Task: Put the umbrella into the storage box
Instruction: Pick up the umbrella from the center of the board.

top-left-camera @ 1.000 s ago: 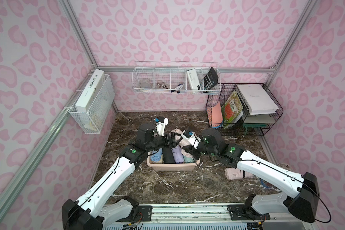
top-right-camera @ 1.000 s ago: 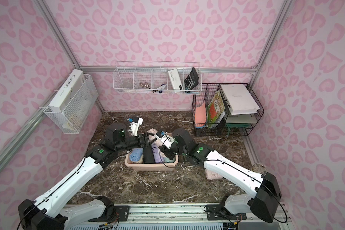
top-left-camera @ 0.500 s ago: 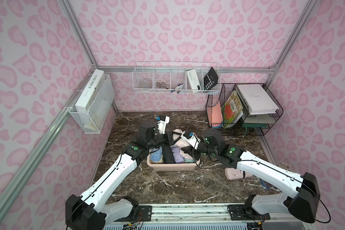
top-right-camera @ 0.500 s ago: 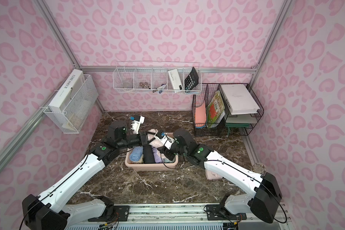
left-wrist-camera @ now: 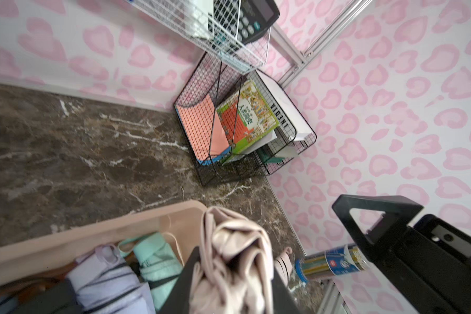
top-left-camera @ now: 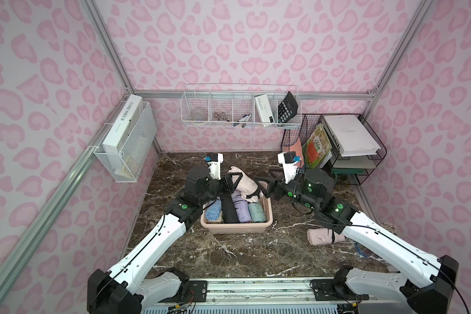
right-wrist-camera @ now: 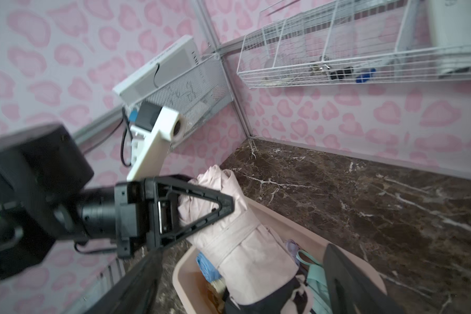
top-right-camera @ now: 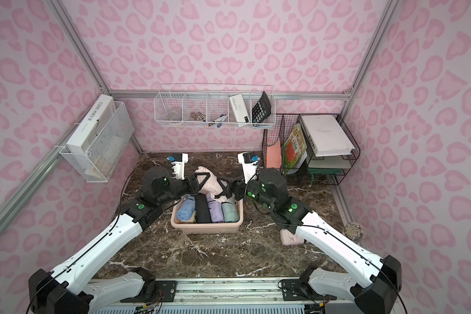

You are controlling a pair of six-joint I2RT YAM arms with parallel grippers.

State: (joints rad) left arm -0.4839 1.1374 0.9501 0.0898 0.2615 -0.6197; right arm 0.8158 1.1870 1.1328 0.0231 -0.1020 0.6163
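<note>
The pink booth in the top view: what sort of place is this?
Likely a staged desk or storage corner for robot practice: patterned panels on an aluminium frame, a wire basket holding a calculator, and a black file rack of books.

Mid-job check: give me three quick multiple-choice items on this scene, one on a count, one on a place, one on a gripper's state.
1. How many umbrellas lie side by side in the storage box? A two; B four; C six.
2. Where is the loose pink umbrella? A inside the box; B on the table, outside the box; C propped on the box rim.
3. The right gripper is: A open and empty; B shut on an umbrella; C shut on the box rim.

Key: B, blue, black, lavender and mint lie in a row; B, it lies on the marble beside the right arm; A, its fingers stand apart around nothing.
</note>
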